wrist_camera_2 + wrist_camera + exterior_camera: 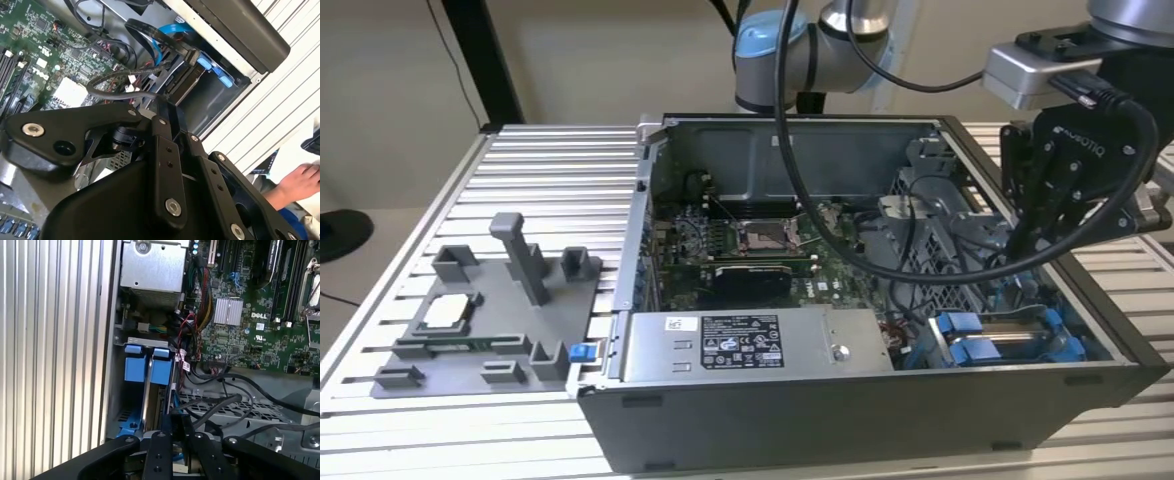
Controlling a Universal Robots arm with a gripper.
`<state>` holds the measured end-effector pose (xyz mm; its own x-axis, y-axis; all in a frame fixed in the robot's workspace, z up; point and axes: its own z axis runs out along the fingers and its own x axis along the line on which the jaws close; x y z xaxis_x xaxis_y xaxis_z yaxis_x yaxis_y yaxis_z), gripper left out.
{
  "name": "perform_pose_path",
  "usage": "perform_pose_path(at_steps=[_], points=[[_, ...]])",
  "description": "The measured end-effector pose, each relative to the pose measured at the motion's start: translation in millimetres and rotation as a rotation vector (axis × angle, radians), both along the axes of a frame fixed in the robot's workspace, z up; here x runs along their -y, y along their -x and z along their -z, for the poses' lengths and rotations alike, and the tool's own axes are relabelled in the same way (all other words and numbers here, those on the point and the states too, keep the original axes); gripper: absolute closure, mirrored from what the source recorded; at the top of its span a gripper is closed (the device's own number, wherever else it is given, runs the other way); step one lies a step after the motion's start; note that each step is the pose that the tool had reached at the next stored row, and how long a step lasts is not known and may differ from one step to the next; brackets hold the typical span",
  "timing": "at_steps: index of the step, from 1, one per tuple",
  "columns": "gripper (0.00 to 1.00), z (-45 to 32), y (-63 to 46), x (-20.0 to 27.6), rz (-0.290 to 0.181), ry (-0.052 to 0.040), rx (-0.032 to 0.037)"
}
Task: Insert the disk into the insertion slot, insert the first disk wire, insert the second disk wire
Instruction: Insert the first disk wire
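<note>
disk (161, 371) in insertion slot (142, 341), gripper (1017, 250) above

claw (1017, 252) | inside open computer case (854, 412) | over disk (1017, 322) | exterior view's right

Computer case (854, 415): sheet metal, outer skin painted dark grey, matt. Inside the case: bare grey steel, dull, perforated in places.

In the case's corner: insertion slot (119, 390) of plain grey metal, with bright blue plastic tabs (147, 367), smooth and faintly glossy.

Along one long wall of the case: power-supply box (841, 345) in unpainted silver metal, with a white-and-black paper label.

On the case's floor: green circuit board (250, 330), lacquered.

Around the case: counter (520, 160) of ribbed pale aluminium, satin.

Over the case: pincer (176, 422), matt black, with bright metal screw heads.

Within the case: black cables (220, 405), smooth rubbery sheath.
</note>
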<state>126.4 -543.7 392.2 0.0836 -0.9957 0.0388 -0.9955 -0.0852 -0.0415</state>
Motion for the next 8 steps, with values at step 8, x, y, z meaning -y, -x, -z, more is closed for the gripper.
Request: perform_pose_path(at_steps=[8], points=[[1.00, 0.0, -0.9, 6.1, 0.006, -0.0055, -0.0146]])
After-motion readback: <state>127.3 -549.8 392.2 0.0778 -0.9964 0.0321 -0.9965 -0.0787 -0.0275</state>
